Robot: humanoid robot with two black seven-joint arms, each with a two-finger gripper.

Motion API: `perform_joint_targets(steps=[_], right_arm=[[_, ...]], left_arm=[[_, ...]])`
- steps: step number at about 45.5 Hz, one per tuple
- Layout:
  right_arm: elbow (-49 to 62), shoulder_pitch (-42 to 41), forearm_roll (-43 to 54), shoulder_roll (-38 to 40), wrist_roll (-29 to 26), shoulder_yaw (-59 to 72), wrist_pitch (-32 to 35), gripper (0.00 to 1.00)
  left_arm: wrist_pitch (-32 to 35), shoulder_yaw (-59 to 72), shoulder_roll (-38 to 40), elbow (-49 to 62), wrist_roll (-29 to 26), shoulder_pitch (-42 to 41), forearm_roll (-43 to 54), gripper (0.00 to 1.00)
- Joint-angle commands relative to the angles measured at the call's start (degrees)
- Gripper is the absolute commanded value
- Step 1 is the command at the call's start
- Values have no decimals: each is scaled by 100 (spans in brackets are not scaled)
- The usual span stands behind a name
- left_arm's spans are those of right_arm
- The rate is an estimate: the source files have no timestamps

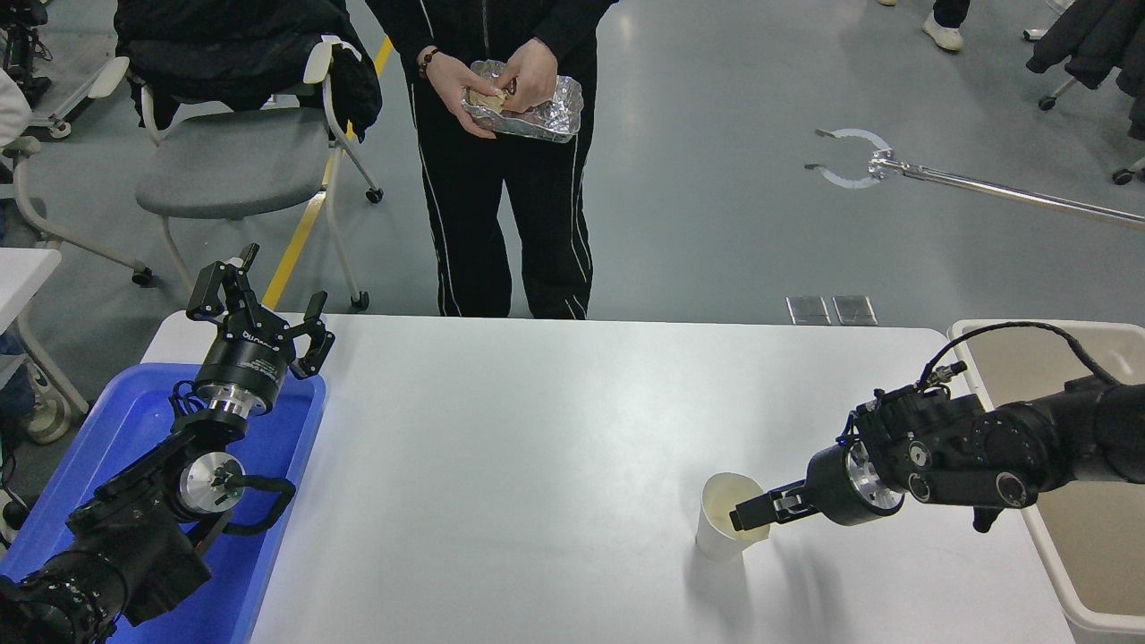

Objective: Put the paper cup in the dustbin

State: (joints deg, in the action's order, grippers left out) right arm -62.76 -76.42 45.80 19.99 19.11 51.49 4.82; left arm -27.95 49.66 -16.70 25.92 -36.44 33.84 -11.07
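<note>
The paper cup [717, 535] stands upright on the white table [537, 447], right of centre and near the front, its cream inside showing. My right gripper [744, 517] comes in from the right, pointing steeply down, and its tip sits at the cup's right rim, partly over the mouth. It is seen edge-on. The beige dustbin [1105, 559] stands just off the table's right edge, under and behind my right arm. My left gripper [266, 300] is open and empty, parked over the blue tray [80, 474] at the lower left.
A person stands at the table's far side holding a foil tray [528, 107]. A grey chair [233, 170] stands at the back left. A metal grabber pole [939, 179] lies over the floor at the back right.
</note>
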Motion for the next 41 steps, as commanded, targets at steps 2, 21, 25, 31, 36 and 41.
perform_joint_targets(steps=[2, 21, 25, 31, 36, 41], right_arm=[[19, 13, -27, 23, 14, 257, -77, 0], [1, -14, -45, 110, 75, 160, -139, 0], [-25, -75, -53, 224, 93, 29, -139, 0], [-95, -251, -53, 488, 259, -279, -113, 0], [-210, -339, -53, 795, 488, -753, -60, 0], [-447, -330, -88, 1121, 559, -1263, 19, 0]], left_arm=[[0, 0, 0, 0, -3, 0, 0, 100], [0, 0, 0, 0, -3, 0, 0, 100], [0, 0, 0, 0, -3, 0, 0, 100], [0, 0, 0, 0, -3, 0, 0, 100], [0, 0, 0, 0, -3, 0, 0, 100], [0, 0, 0, 0, -3, 0, 0, 100]])
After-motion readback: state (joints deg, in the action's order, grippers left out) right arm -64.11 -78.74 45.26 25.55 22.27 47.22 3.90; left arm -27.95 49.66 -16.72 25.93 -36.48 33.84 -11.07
